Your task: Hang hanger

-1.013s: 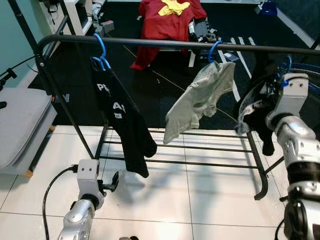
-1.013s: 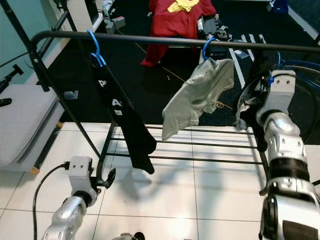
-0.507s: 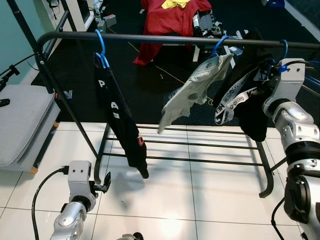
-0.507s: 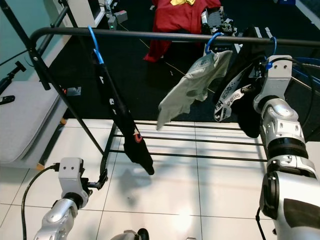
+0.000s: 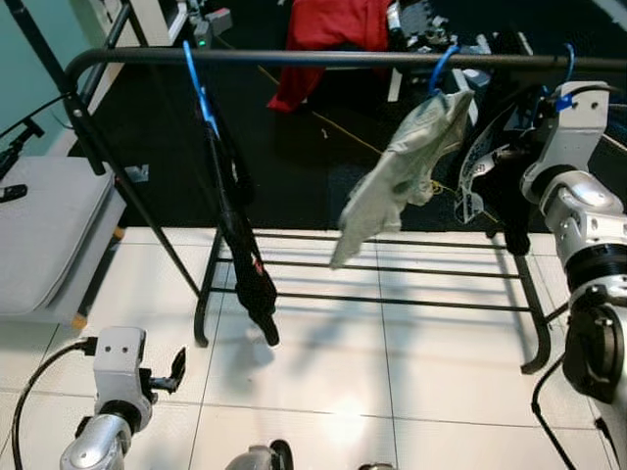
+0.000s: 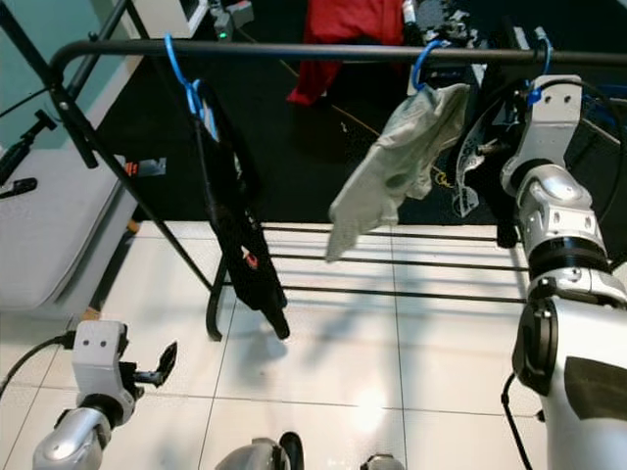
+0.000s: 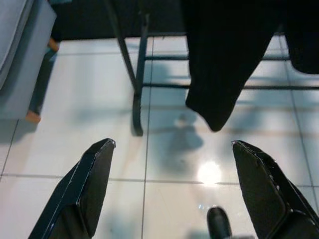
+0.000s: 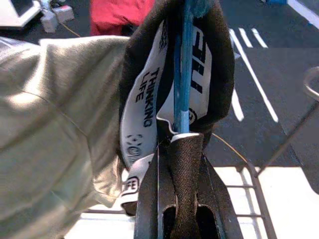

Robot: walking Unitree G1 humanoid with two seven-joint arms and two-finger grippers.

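A black clothes rack rail (image 5: pixel 323 59) runs across the view at chest height. My right gripper (image 8: pixel 179 144) is shut on a blue hanger (image 8: pixel 184 74) carrying a black garment (image 5: pixel 511 201) with white lettering. It holds them at the rail's right end. The hanger's hook (image 5: pixel 569 65) sits level with the rail; whether it rests on it I cannot tell. A grey shirt (image 5: pixel 407 176) hangs just left of it, and a black shirt (image 5: pixel 240 245) hangs on another blue hanger (image 5: pixel 199 83) far left. My left gripper (image 7: pixel 173 145) hangs low over the tiles, open and empty.
The rack's lower shelf bars (image 5: pixel 392 284) and feet stand on white tiles. A grey cushioned seat (image 5: pixel 39 235) is at the left. A red garment (image 5: pixel 333 20) and clutter lie on the dark floor behind the rack.
My right gripper has moved the hanger and black garment a little, staying near rail height. The grey shirt swings. My left arm has moved at about the same height. The camera has shifted.
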